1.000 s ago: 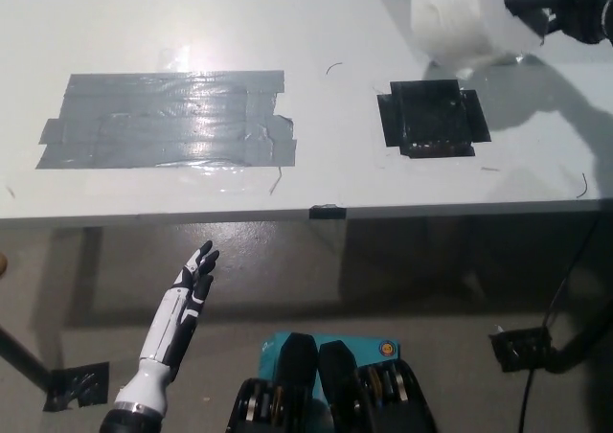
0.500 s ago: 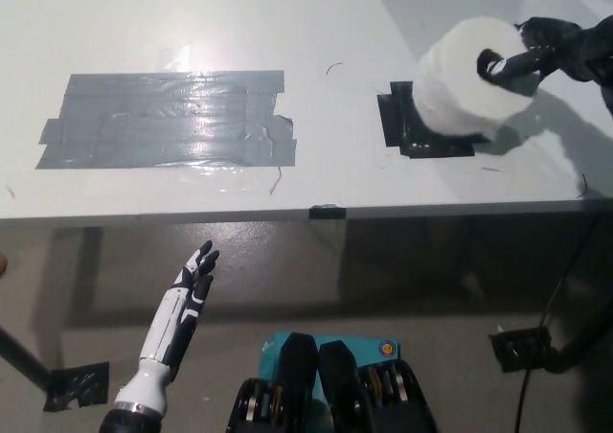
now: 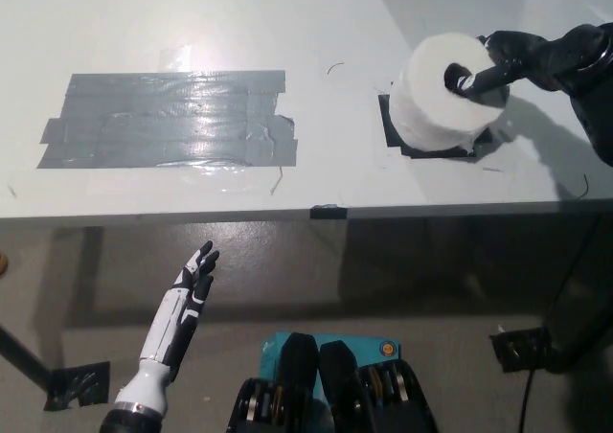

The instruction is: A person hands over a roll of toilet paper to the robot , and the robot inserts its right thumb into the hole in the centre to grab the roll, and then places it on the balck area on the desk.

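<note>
The white toilet paper roll (image 3: 433, 102) is held over the black square area (image 3: 393, 126) on the right part of the grey desk, covering most of it. My black right hand (image 3: 508, 61) reaches in from the right edge; its thumb is inside the roll's centre hole and the other fingers lie against the roll's right side. Whether the roll's base touches the desk is hard to tell. My white left hand (image 3: 192, 284) rests below the desk's front edge at the lower left, fingers straight and apart, holding nothing.
A large patch of grey tape strips (image 3: 168, 117) covers the desk's left half. The desk's front edge (image 3: 326, 211) runs across the middle of the picture, with floor below it. A black cable and small box (image 3: 522, 347) lie on the floor at the lower right.
My right hand has carried the roll from the far right corner down and left, and lowered it over the black area. The left hand has not moved.
</note>
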You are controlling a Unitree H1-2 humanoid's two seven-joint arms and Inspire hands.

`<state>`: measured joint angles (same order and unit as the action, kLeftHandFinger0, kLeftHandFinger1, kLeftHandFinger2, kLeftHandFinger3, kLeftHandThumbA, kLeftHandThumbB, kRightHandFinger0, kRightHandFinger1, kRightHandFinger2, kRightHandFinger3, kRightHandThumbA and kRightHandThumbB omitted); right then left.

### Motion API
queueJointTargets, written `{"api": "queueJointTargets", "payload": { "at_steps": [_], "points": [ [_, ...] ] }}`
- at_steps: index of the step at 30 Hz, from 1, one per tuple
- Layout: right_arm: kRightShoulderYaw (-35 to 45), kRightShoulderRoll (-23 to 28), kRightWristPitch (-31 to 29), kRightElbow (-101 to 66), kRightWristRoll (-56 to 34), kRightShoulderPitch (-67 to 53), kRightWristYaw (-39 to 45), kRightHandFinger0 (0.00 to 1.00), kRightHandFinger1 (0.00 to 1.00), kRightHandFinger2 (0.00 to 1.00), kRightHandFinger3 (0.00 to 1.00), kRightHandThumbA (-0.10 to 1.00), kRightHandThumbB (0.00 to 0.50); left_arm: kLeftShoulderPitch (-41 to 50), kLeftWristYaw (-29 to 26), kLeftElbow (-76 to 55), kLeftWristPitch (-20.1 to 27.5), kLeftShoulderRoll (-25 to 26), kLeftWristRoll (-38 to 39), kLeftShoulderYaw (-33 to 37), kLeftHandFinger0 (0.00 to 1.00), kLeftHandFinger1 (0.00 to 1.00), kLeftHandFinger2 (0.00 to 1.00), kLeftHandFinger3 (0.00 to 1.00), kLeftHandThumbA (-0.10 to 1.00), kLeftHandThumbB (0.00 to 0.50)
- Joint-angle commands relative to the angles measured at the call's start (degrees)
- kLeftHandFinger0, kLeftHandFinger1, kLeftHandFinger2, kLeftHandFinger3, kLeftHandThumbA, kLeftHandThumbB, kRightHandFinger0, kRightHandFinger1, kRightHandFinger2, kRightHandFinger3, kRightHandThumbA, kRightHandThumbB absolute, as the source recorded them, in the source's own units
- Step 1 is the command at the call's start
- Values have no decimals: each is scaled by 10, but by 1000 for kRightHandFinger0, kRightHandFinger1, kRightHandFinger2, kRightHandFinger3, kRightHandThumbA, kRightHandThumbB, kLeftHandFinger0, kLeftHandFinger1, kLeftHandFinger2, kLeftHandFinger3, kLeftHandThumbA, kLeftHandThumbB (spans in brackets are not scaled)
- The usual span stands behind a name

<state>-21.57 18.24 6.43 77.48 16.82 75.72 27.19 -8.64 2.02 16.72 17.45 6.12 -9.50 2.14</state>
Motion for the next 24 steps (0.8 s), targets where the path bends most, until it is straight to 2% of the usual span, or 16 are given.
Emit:
{"api": "queueJointTargets", "payload": {
  "at_steps": [1, 3, 6, 7, 8, 10, 11, 12, 14, 15, 16, 18, 21, 22, 23, 24],
  "points": [
    [-9, 10, -12, -12, 14, 48, 31, 1000, 1000, 1000, 1000, 558, 440, -9, -8, -10, 12, 3, 1, -1, 1000, 1000, 1000, 1000, 1000, 154],
    [-8, 11, -11, -11, 14, 48, 28, 1000, 1000, 1000, 1000, 585, 445, -8, -7, -11, 12, 3, 1, -1, 1000, 1000, 1000, 1000, 1000, 146],
    [-9, 12, -4, -16, 16, 51, 29, 1000, 1000, 1000, 1000, 611, 411, -5, -7, -11, 13, 4, 0, 0, 1000, 1000, 1000, 1000, 1000, 153],
    [-7, 12, -1, -18, 15, 53, 30, 1000, 1000, 1000, 1000, 604, 415, -5, -7, -12, 12, 5, 0, 0, 1000, 1000, 1000, 1000, 1000, 162],
    [9, 13, 15, -14, -1, 57, 32, 1000, 1000, 1000, 1000, 545, 405, -6, -8, -11, 13, 5, -2, 0, 1000, 1000, 1000, 1000, 1000, 161],
    [20, 14, 20, -10, -8, 61, 25, 1000, 1000, 1000, 1000, 528, 422, -7, -9, -9, 16, 4, -2, 0, 1000, 1000, 1000, 1000, 1000, 162],
    [22, 18, 14, -6, -7, 66, 20, 1000, 1000, 1000, 1000, 544, 472, -6, -9, -9, 13, 4, -2, -1, 1000, 1000, 1000, 1000, 1000, 171],
    [25, 20, 11, -3, -7, 69, 18, 1000, 1000, 1000, 1000, 547, 478, -5, -9, -10, 10, 3, -2, -1, 1000, 1000, 1000, 1000, 1000, 172],
    [34, 23, 10, -3, -12, 75, 16, 1000, 1000, 1000, 1000, 642, 492, -6, -10, -7, 13, 4, -2, -1, 1000, 1000, 1000, 1000, 1000, 175],
    [39, 26, 15, -12, -12, 80, -1, 1000, 1000, 1000, 1000, 578, 498, -7, -9, -5, 15, 2, 1, -1, 1000, 1000, 1000, 1000, 1000, 167],
    [42, 27, 20, -19, -10, 83, -16, 1000, 1000, 1000, 1000, 567, 500, -7, -9, -4, 15, 2, 3, -1, 1000, 1000, 1000, 1000, 1000, 167],
    [50, 32, 18, -21, -15, 91, 1, 1000, 1000, 1000, 1000, 609, 466, -6, -11, -5, 16, 3, -2, -1, 1000, 1000, 1000, 1000, 1000, 154],
    [50, 40, 3, -15, -11, 102, 27, 1000, 1000, 1000, 1000, 804, 456, -6, -12, -3, 17, 3, -3, -1, 1000, 1000, 1000, 1000, 1000, 152],
    [50, 42, 1, -14, -10, 103, 30, 1000, 1000, 1000, 1000, 823, 457, -7, -12, -2, 18, 2, -3, -1, 1000, 1000, 1000, 1000, 1000, 152],
    [52, 46, -9, -19, -13, 103, 36, 1000, 1000, 1000, 1000, 845, 427, -7, -12, -1, 19, 2, -3, 0, 1000, 1000, 1000, 1000, 1000, 162],
    [68, 47, -6, -25, -25, 101, 16, 1000, 1000, 1000, 1000, 762, 422, -6, -9, -3, 15, 1, 1, 0, 1000, 1000, 1000, 1000, 1000, 179]
  ]
}}
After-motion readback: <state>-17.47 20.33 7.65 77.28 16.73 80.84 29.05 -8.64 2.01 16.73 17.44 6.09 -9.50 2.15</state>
